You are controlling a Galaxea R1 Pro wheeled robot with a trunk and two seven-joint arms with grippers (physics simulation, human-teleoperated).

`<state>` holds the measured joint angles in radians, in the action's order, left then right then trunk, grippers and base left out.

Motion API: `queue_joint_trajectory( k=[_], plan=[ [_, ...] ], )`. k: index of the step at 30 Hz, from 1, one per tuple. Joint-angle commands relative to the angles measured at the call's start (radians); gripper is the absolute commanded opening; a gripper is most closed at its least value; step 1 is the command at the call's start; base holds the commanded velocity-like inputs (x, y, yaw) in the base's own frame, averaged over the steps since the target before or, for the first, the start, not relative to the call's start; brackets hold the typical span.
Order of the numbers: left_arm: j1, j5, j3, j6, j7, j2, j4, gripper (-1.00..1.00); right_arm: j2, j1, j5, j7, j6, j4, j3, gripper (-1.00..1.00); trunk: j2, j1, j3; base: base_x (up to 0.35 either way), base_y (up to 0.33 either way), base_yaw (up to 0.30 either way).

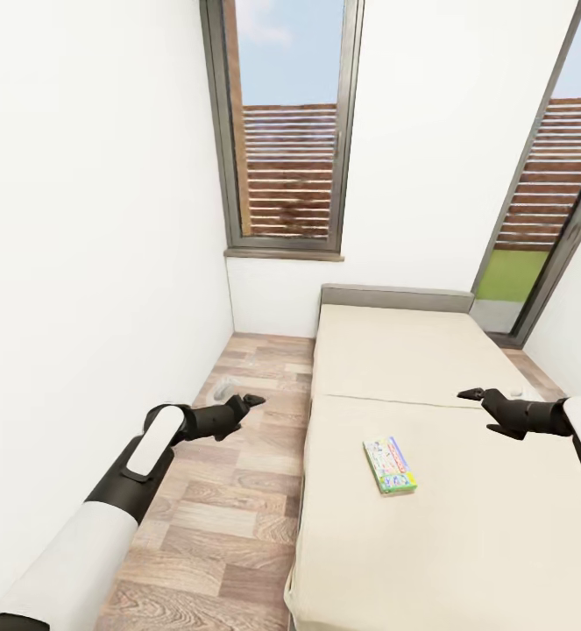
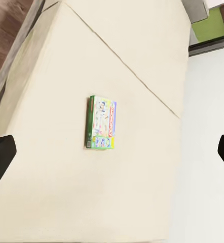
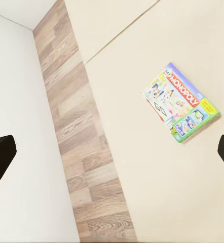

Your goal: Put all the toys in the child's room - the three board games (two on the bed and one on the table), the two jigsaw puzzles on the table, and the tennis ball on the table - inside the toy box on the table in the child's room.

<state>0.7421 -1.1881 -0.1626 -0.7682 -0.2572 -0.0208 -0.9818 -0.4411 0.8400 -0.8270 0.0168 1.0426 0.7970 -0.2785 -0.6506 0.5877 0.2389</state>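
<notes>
The Monopoly box [image 1: 390,465] lies flat on the cream mattress of the bed [image 1: 465,543], just past the seam between the two mattress sections on the robot's side, nearer the bed's left edge than its right. It sits between the two grippers and a little closer to the robot than either, touched by neither. In the right wrist view the Monopoly box [image 3: 181,101] shows its printed lid face up, with the wood plank floor [image 3: 76,126] running alongside the bed beyond it. In the left wrist view the box [image 2: 100,123] lies on the mattress beneath the gripper's line of sight. The left gripper [image 1: 248,401] hangs over the floor [image 1: 229,491] just off the bed's left edge, its fingers spread wide apart and holding nothing. The right gripper [image 1: 471,394] hovers above the mattress to the box's right, also spread apart and empty. A tall window [image 1: 286,123] stands in the white wall beyond the bed's head.
</notes>
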Motion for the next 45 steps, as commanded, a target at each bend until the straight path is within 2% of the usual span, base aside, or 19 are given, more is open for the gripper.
queue_joint_trajectory(
  k=[1,8,20,23,26,30,37,45],
  plan=[
    [-0.007,-0.01,0.004,0.0,-0.009,-0.006,0.001,1.0,0.004,0.001,-0.001,0.001,0.005,0.0,-0.001,1.0,-0.001,0.0,0.002,0.011,0.0,-0.001],
    [-0.028,-0.007,0.021,0.002,-0.007,-0.015,0.003,1.0,0.015,-0.001,0.0,-0.002,0.003,0.003,0.001,1.0,-0.001,0.0,0.002,0.122,0.0,-0.001],
    [-0.036,-0.003,0.029,0.008,-0.009,-0.017,0.004,1.0,0.018,-0.004,0.0,-0.003,0.001,0.01,0.003,1.0,-0.001,0.0,0.002,0.197,0.0,0.0],
    [-0.019,0.006,0.046,-0.005,0.008,-0.034,-0.006,1.0,0.036,-0.018,0.016,-0.02,-0.016,0.027,0.02,1.0,-0.001,0.0,0.002,0.0,0.0,0.0],
    [-0.017,0.006,0.057,-0.005,0.009,-0.038,-0.013,1.0,0.053,-0.018,0.018,-0.037,-0.033,0.041,0.037,1.0,-0.001,0.0,0.002,0.0,0.0,0.0],
    [-0.017,0.006,0.057,-0.005,0.009,-0.038,-0.013,1.0,0.053,-0.018,0.018,-0.059,-0.055,0.041,0.057,1.0,-0.001,0.0,0.002,0.0,0.0,0.0],
    [-0.017,0.006,0.057,-0.005,0.009,-0.038,-0.013,1.0,0.053,-0.018,0.018,-0.097,-0.065,0.041,0.057,1.0,-0.001,0.0,0.002,0.0,0.0,0.0],
    [-0.017,0.006,0.057,-0.005,0.009,-0.038,-0.013,1.0,0.053,-0.018,0.018,-0.097,-0.065,0.041,0.057,1.0,-0.001,0.0,0.002,0.0,0.0,0.0]
  ],
)
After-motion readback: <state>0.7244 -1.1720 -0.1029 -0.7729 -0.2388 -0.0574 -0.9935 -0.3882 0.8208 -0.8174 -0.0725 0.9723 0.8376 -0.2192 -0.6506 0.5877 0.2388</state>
